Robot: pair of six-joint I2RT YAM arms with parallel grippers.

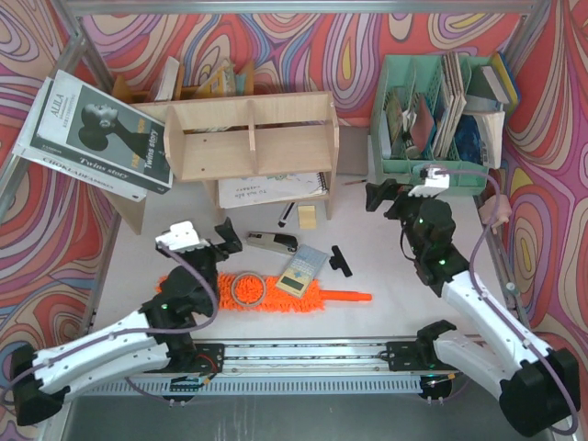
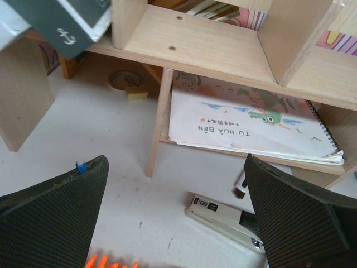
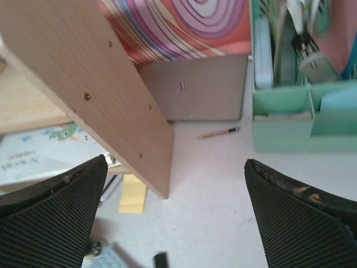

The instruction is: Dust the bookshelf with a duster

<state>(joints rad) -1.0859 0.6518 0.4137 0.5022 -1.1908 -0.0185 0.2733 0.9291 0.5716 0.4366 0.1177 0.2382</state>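
Note:
The bookshelf [image 1: 248,138], a light plywood unit with two tiers, stands at the back centre; its lower tier fills the left wrist view [image 2: 223,44] and its right side panel [image 3: 100,84] shows in the right wrist view. The orange fluffy duster [image 1: 266,296] lies flat on the table in front of it, thin handle pointing right; only its fringe [image 2: 111,261] shows at the left wrist view's bottom edge. My left gripper [image 1: 228,241] hovers open just behind the duster's left end. My right gripper [image 1: 378,196] is open beside the shelf's right leg, holding nothing.
A stapler [image 1: 274,242], a black clip [image 1: 342,260] and a yellow pad [image 1: 308,215] lie near the duster. A ring [image 1: 248,289] and a small calculator [image 1: 301,269] rest on it. Books [image 1: 96,138] lean at left; a mint organiser [image 1: 432,119] stands at right, a pencil [image 3: 217,133] beside it.

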